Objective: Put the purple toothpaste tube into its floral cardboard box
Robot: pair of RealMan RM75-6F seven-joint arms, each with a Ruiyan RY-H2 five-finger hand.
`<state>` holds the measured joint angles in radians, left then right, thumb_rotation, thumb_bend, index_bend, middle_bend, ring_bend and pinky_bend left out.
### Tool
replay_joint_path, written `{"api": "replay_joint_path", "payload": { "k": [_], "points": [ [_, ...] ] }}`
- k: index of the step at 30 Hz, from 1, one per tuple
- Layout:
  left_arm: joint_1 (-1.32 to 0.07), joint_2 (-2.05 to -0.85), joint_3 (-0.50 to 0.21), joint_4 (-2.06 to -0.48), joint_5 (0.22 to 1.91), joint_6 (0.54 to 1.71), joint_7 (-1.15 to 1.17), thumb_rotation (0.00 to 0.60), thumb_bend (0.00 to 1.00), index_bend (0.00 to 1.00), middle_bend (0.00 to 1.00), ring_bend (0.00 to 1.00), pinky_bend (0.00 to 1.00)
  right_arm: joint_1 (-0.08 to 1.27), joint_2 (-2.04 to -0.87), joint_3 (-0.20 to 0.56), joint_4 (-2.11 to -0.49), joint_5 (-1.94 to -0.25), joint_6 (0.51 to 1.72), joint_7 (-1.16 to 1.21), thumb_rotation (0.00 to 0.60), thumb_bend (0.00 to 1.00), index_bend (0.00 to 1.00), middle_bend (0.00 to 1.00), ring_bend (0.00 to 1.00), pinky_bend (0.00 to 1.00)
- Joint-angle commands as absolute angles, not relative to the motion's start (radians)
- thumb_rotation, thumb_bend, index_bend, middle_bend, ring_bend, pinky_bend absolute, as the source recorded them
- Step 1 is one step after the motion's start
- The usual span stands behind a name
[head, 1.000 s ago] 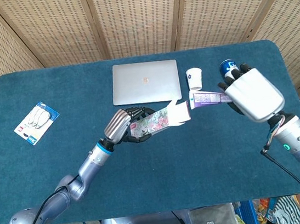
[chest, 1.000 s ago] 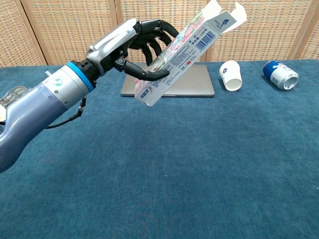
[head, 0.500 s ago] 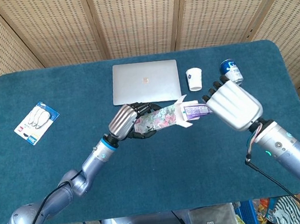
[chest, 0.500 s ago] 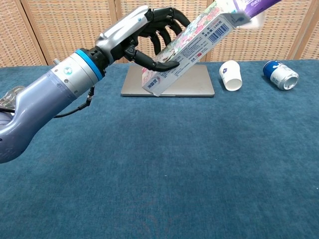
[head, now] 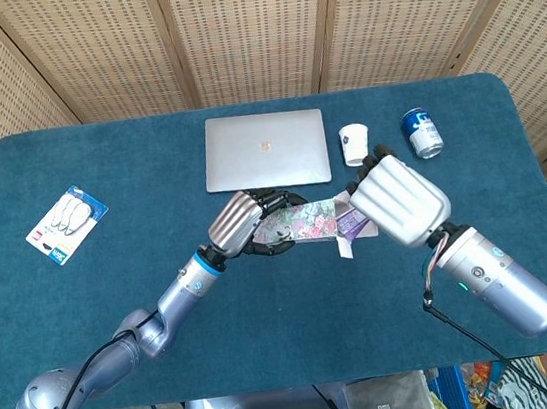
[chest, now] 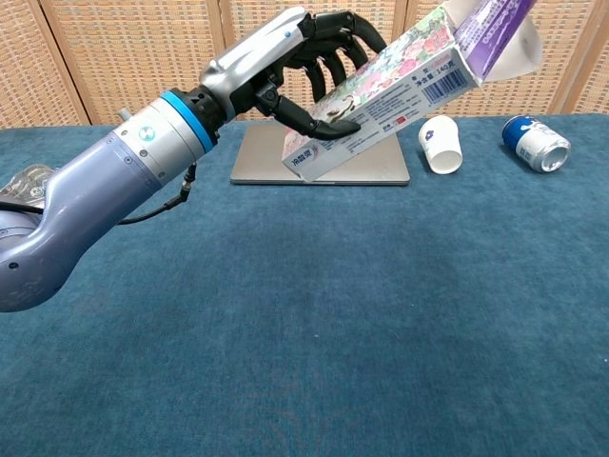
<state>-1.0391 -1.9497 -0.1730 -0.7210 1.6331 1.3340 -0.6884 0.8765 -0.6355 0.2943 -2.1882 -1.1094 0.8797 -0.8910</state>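
Note:
My left hand (head: 239, 223) (chest: 306, 67) grips the floral cardboard box (head: 301, 222) (chest: 381, 95) and holds it tilted up above the table, open end toward the right. The purple toothpaste tube (head: 350, 222) (chest: 493, 25) sits partly inside that open end, with the box flaps around it. My right hand (head: 393, 196) holds the tube's outer end; in the chest view this hand is out of frame and only the tube shows at the top edge.
A closed silver laptop (head: 266, 150) (chest: 257, 164) lies behind the box. A white paper cup (head: 353, 143) (chest: 441, 143) and a blue can (head: 421, 133) (chest: 536, 142) lie at the back right. A blue card of white items (head: 66, 223) sits far left on the blue table (head: 297, 302).
My right hand has moved left and pushed the tube from outside the box into its open end. My left hand has shifted the box slightly right and flattened its tilt.

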Motion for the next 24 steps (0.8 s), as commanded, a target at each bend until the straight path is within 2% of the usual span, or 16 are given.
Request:
{"api": "replay_joint_path", "payload": {
  "k": [1,24],
  "points": [
    [-1.036,-1.952,-0.169,-0.716,1.63,1.334,-0.693,0.6,0.39,0.45,0.48,0.46,0.59,0.895,-0.639,0.293,-2.186,-1.078,0.885,-0.912,0.6,0.57,0.62,0.63,0.49,0.44],
    [-1.034,-1.962,-0.175,-0.718,1.603,1.346,-0.717,0.6,0.39,0.45,0.48,0.46,0.59,1.0,-0.636,0.278,-2.19,-0.865,0.934,-0.983,0.6,0.57,0.62,0.63,0.49,0.44]
  ]
}}
